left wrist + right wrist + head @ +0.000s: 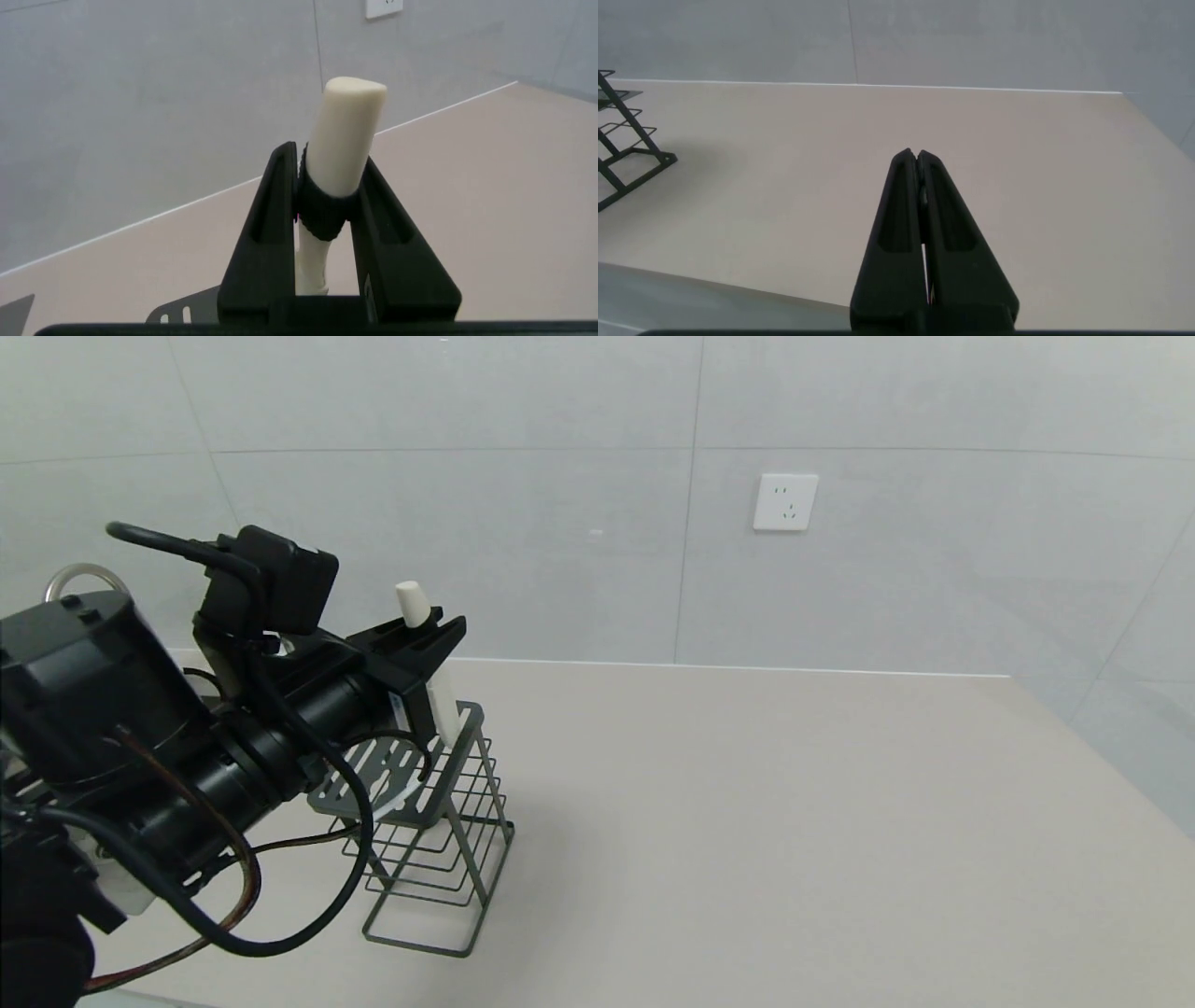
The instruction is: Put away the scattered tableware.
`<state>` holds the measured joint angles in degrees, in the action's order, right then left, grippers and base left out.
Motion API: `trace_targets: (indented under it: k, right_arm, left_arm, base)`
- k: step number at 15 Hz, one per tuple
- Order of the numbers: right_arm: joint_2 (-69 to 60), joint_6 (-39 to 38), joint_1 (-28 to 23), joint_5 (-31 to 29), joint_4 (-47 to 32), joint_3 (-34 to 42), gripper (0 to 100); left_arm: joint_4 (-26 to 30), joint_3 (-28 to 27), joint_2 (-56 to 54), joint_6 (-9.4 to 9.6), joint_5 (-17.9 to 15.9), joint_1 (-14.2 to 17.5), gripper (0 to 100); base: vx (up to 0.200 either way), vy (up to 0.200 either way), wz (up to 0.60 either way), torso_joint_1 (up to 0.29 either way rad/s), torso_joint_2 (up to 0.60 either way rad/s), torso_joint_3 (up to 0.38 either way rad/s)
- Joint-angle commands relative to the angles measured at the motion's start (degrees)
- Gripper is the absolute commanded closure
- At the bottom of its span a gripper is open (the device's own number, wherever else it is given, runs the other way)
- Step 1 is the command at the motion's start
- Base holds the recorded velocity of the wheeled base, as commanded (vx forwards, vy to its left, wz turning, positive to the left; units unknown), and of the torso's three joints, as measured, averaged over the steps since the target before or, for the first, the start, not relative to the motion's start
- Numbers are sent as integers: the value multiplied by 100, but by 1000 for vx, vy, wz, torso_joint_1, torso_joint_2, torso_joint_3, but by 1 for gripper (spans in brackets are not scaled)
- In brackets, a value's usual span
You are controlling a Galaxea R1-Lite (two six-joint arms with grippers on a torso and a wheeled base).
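Pinching the cream handle of a utensil (412,601) (348,121) between its fingers, the left tool (431,633) (327,161) holds it upright over the slotted top of a dark wire rack (439,859), which stands on the beige table (747,803) near the wall (560,476). The utensil's lower end reaches the rack's top, and its head is hidden. The right tool (920,163) hangs above the table, well apart from the rack, with its fingers pressed together. A white socket (785,502) sits on the wall.
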<state>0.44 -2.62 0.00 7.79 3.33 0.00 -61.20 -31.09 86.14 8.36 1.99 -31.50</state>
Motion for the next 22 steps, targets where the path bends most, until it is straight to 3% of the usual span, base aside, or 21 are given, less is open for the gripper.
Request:
trace_targets:
  k: [1,3,7,9,22]
  right_arm:
    - [9,-2,0,-6,1,0,100]
    - [9,-2,0,3,1,0,100]
    - [9,-2,0,3,1,0,100]
    - [9,-2,9,3,1,0,100]
    - [9,-2,9,3,1,0,100]
  left_arm:
    - [2,85,87,-89,3,30,100]
    - [-6,340,87,-116,-23,74,100]
    - [11,349,158,-142,-32,100,100]
    - [11,340,228,-283,-49,91,100]
    - [11,340,632,-441,-234,197,100]
  base:
    - [0,0,0,0,0,0]
    - [0,0,0,0,0,0]
    - [0,0,0,0,0,0]
    - [0,0,0,0,0,0]
    - [0,0,0,0,0,0]
